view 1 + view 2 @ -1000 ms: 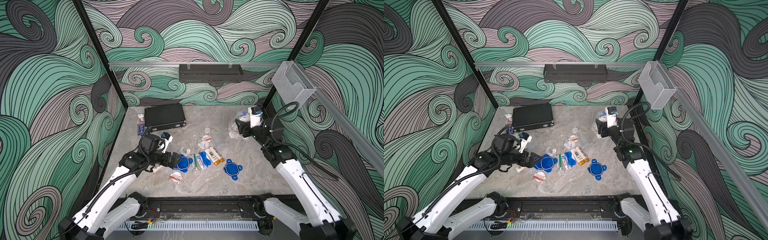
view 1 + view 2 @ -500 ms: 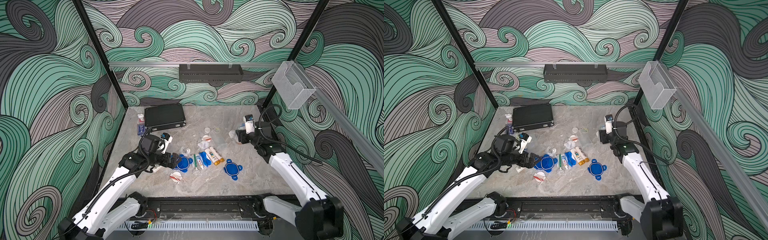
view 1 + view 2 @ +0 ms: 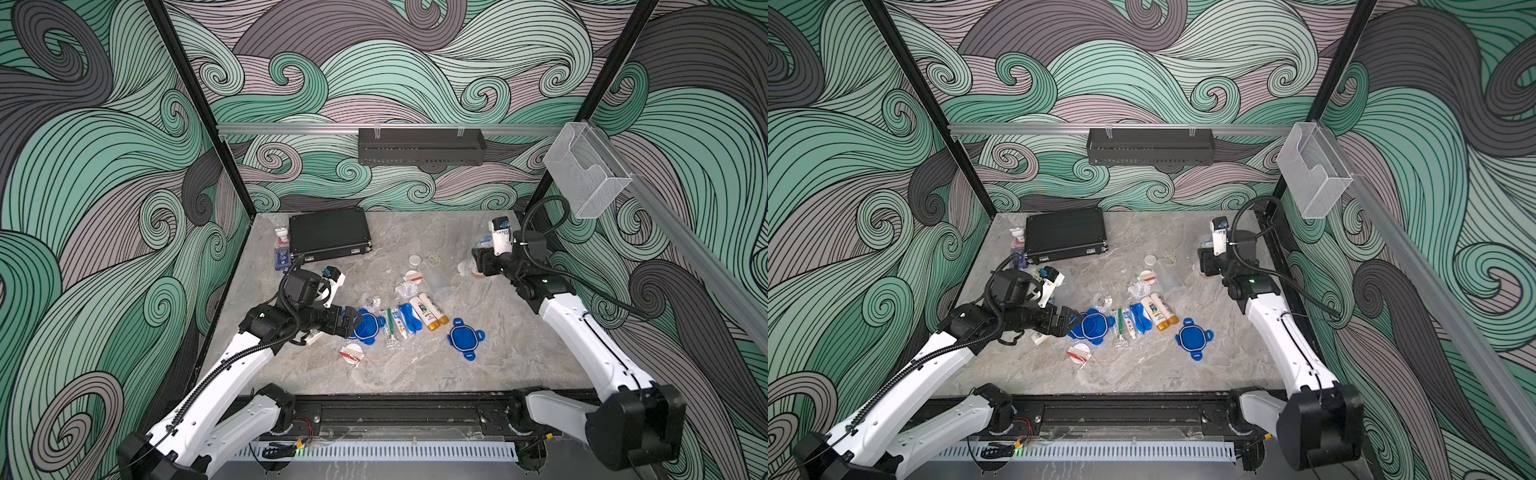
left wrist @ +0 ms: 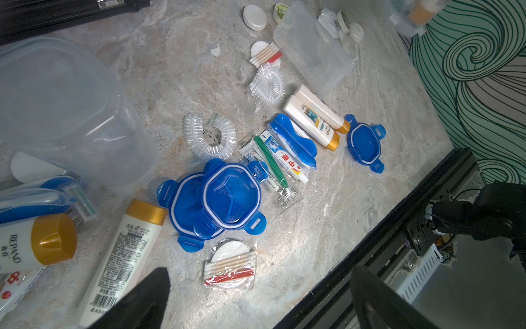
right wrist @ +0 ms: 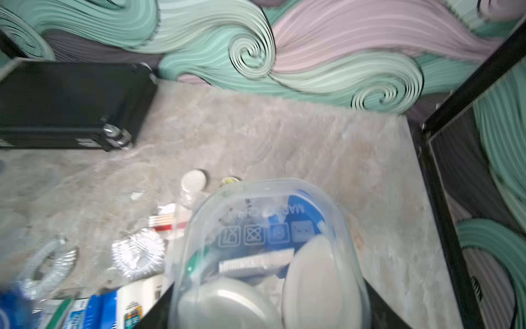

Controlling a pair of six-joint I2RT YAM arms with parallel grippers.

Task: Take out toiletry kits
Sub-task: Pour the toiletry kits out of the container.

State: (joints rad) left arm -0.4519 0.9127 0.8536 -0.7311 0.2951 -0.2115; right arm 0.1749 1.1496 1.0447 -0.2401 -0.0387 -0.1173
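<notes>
Loose toiletry kits lie mid-table: two white bottles with gold caps (image 3: 428,312), a wrapped green toothbrush (image 4: 269,159), a toothpaste tube (image 4: 284,156), a blue comb (image 4: 294,141) and a swab packet (image 4: 230,265). My left gripper (image 3: 353,322) is raised and open beside stacked blue lids (image 4: 222,202), with nothing between its fingers (image 4: 142,299). At the right wall my right gripper (image 5: 267,309) is shut on a clear container (image 5: 264,233). That container holds round white packets, a blue comb and something green.
A black ribbed case (image 3: 328,235) and a pump bottle (image 3: 282,253) sit at the back left. Another blue lid (image 3: 465,338) lies front right of the pile. A clear tub (image 4: 57,99), a bottle (image 4: 125,256) and a razor lie by my left arm. Another clear tub (image 4: 313,54) lies behind the pile.
My right arm has brought the clear container down and a little forward from the back right corner. The left arm and the loose items have not moved.
</notes>
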